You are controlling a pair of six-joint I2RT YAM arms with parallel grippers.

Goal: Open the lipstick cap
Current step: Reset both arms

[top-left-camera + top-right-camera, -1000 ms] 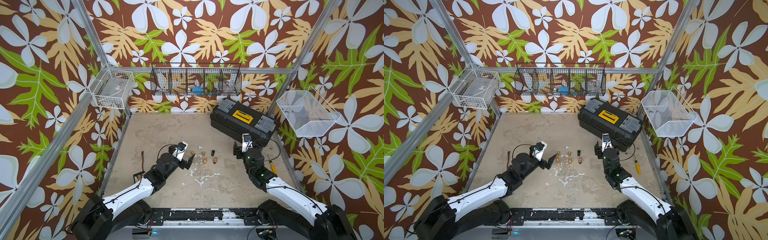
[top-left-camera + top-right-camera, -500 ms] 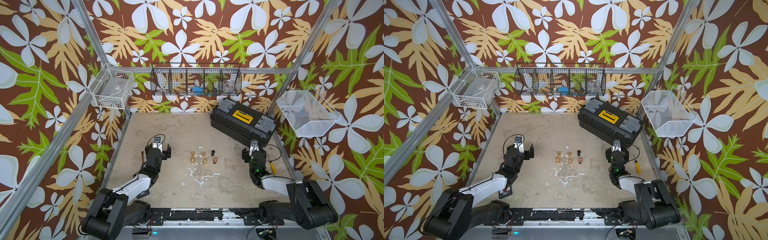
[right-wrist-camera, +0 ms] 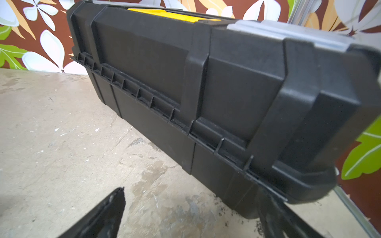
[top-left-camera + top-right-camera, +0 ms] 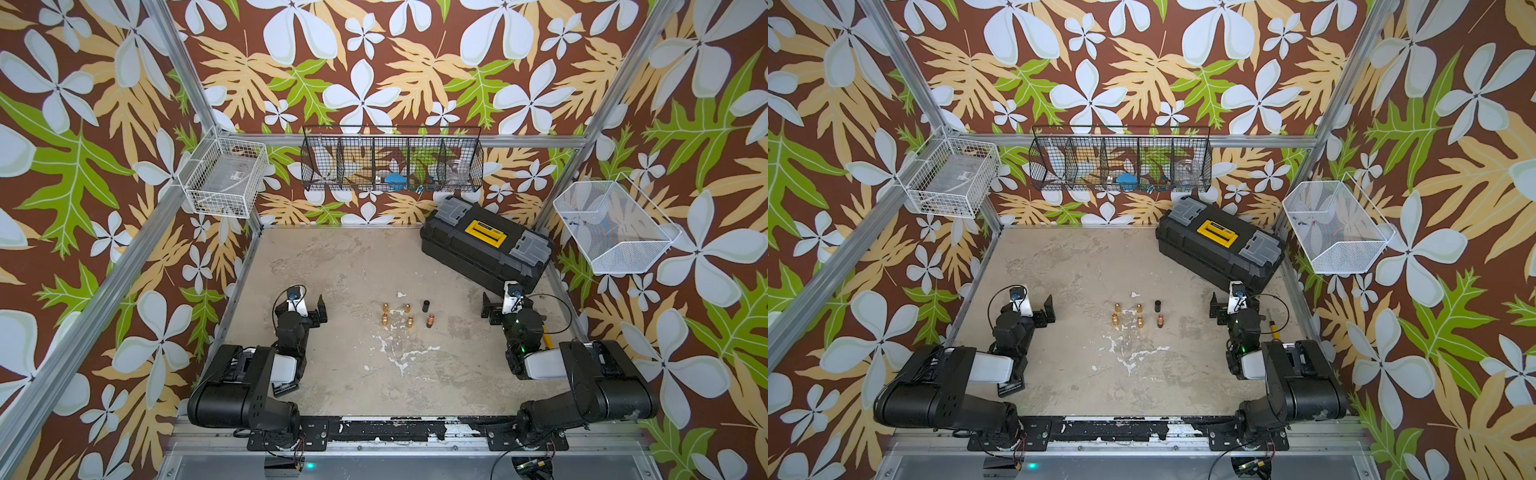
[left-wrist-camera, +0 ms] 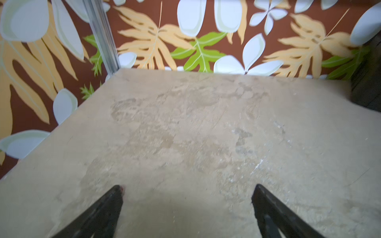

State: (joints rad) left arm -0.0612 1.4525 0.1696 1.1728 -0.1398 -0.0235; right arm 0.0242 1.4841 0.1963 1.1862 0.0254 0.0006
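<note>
Black cap (image 4: 426, 306) stood at 12 o'clock of its bared lipstick (image 4: 430, 321); seemingly done, so left gripper (image 5: 187, 186) and right gripper (image 3: 190, 189) sat spread, empty.

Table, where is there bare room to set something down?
Bare: the back-left stretch between toolbox, walls and lipstick cluster; also from that cluster to the front edge. Crowded: the cluster itself and around the right gripper by the toolbox.
</note>
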